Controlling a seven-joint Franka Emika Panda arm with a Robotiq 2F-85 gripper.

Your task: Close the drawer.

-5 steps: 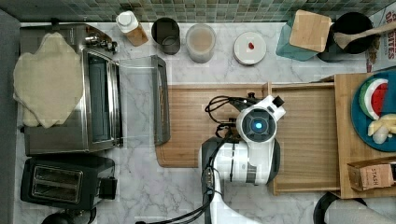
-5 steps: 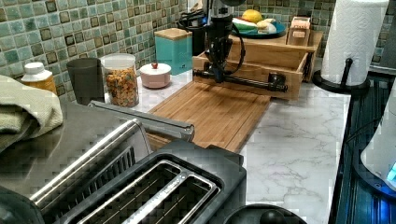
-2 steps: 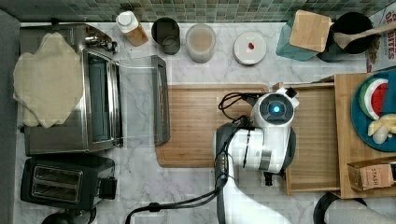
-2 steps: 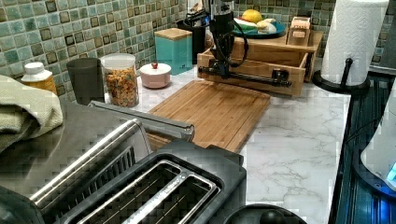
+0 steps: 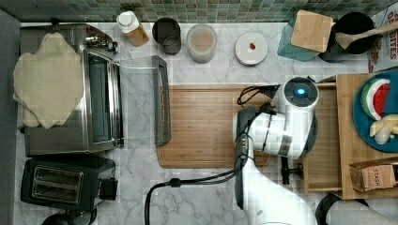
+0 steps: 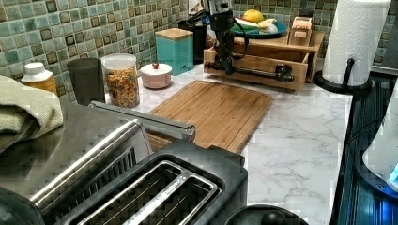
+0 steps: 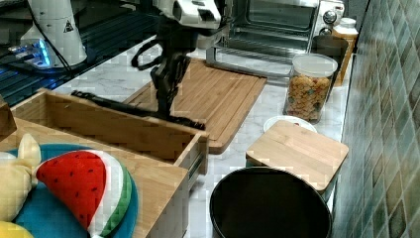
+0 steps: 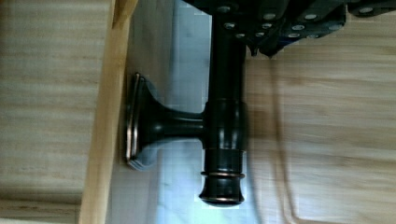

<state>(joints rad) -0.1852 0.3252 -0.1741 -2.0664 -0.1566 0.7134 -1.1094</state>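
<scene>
Drawer is partly out of the wooden cabinet, beyond the cutting board. Gripper sits at its dark bar handle; whether it grips, I cannot tell. Pushing is underway; next, press farther toward the cabinet.

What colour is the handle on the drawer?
The handle is dark, nearly black, with thin coppery rings. The wrist view shows it best, against the light-wood drawer.

In the top view, the cutting board lay on the table between the toaster oven and the drawer, at the top view's right.
</scene>
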